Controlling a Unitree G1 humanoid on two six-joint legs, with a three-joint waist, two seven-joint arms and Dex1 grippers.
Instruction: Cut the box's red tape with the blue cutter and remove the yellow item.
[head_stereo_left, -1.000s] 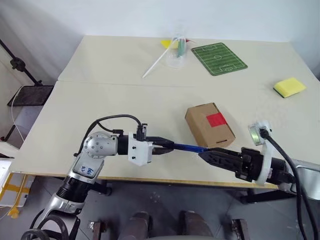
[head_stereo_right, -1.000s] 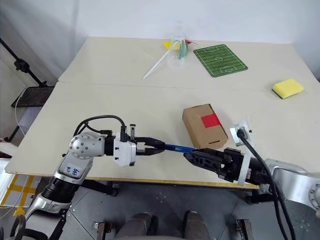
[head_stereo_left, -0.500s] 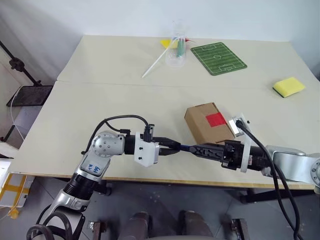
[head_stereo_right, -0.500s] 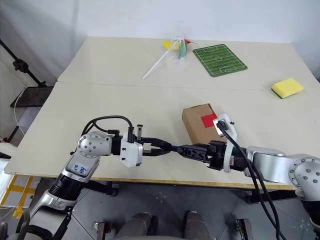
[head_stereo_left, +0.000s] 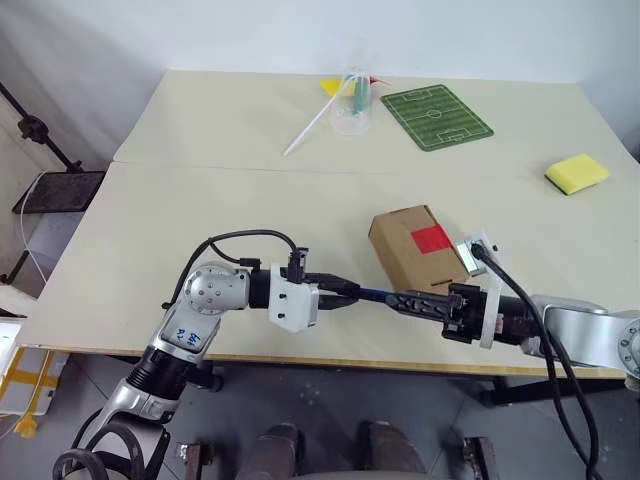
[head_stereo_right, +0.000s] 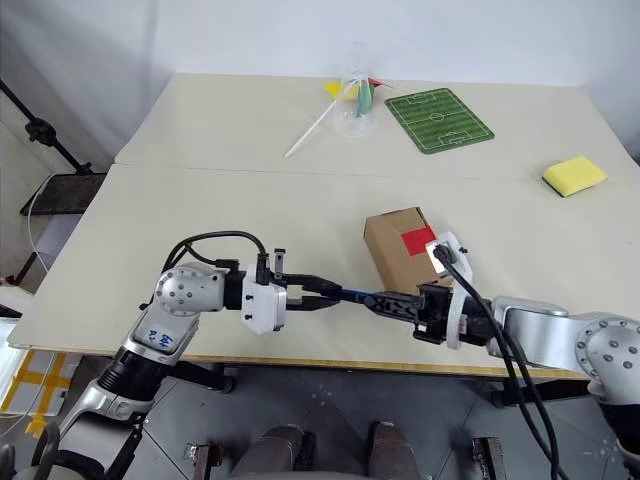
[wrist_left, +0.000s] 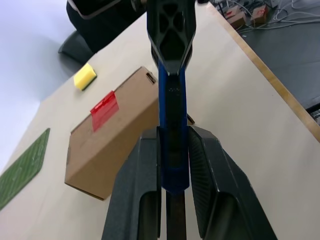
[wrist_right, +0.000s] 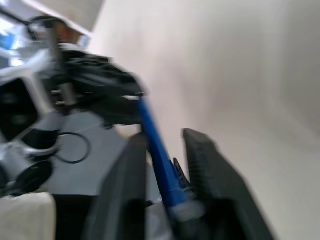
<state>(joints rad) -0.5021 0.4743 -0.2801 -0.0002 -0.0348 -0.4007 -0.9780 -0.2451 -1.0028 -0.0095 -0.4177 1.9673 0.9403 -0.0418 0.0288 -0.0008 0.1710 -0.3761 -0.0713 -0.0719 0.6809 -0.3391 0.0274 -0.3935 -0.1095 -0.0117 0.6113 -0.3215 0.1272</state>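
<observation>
The blue cutter (head_stereo_left: 372, 294) hangs level above the table's front edge, held at both ends. My left gripper (head_stereo_left: 350, 293) is shut on its left end; in the left wrist view the cutter (wrist_left: 172, 130) runs straight out between the fingers (wrist_left: 142, 175). My right gripper (head_stereo_left: 395, 299) comes from the right and is shut on the cutter's other end, just in front of the box (head_stereo_left: 415, 250). The brown box lies closed on the table, the red tape (head_stereo_left: 432, 238) on its top face. The yellow item is in view.
A yellow sponge (head_stereo_left: 578, 174) lies at the far right. At the back sit a green pitch mat (head_stereo_left: 437, 117), a clear cup (head_stereo_left: 352, 100), a white stick (head_stereo_left: 308, 128) and a yellow scrap (head_stereo_left: 331, 86). The table's front edge (head_stereo_left: 300, 357) runs under both arms.
My right gripper moved left along the front edge onto the free end of the cutter, and its fingers closed on it. The left gripper kept its hold and place.
</observation>
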